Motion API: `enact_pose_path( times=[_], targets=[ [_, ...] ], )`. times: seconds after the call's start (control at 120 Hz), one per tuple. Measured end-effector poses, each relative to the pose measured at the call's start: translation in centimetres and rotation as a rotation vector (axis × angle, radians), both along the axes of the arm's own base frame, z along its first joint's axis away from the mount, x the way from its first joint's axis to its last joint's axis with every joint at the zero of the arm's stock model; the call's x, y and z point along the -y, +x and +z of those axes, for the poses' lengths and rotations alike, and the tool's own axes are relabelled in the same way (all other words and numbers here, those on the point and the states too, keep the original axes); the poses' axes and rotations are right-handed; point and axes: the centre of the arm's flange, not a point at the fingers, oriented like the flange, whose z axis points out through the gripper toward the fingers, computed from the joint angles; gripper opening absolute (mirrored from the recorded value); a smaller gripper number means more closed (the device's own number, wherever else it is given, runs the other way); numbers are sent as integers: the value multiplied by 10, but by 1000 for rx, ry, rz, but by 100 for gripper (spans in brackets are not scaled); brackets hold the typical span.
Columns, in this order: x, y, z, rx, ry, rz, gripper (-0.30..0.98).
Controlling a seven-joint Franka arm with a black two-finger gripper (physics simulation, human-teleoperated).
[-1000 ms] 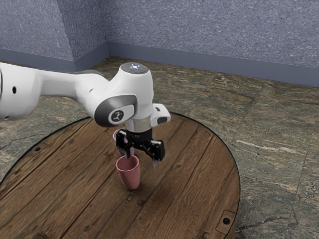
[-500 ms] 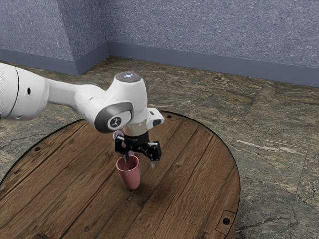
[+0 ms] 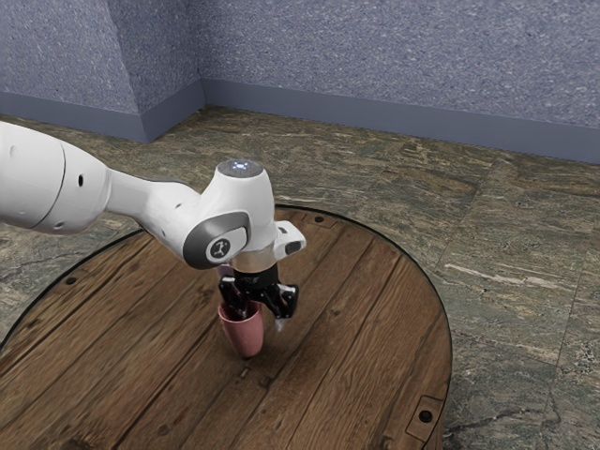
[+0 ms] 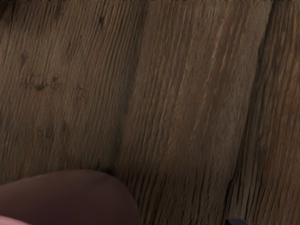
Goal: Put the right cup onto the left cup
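Pincer astride the wall of the near cup, fingers apart

Exterior view: pincer [image 3: 260, 322] low over the round wooden table [image 3: 366, 309], pointing down at the near cup [image 3: 246, 337], the right-hand one of the pair. Cup pink, upright, standing on the table, mouth up. Its mouth lies under one finger, which reaches down inside the rim. The second finger hangs outside the cup, on the side toward the exterior view's right, so the cup's wall lies between the two. State of pincer: released, fingers spread; no grip on the wall seen.

Far cup [image 3: 225, 269], the left-hand one: behind the pincer as seen from the exterior camera, mostly hidden by it; a thin pale pink part is visible. Contact between the two cups: cannot tell.

Wrist view: part of the near cup, large and close under the hand, rounded edge, pink at one corner. Wood planks of the table run past beside it.
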Motion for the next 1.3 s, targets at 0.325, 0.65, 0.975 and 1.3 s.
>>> enact_pose_path(
  times=[0.325, 0.65, 0.975, 1.3],
  targets=[
    [0, 1, 1, 11, 15, -21, -3],
    [1, 9, 51, 73, 50, -36, -8],
    [-6, 34, 147, 118, 89, -27, -10],
    [-67, 51, 157, 63, 122, 0, -10]
  ],
)
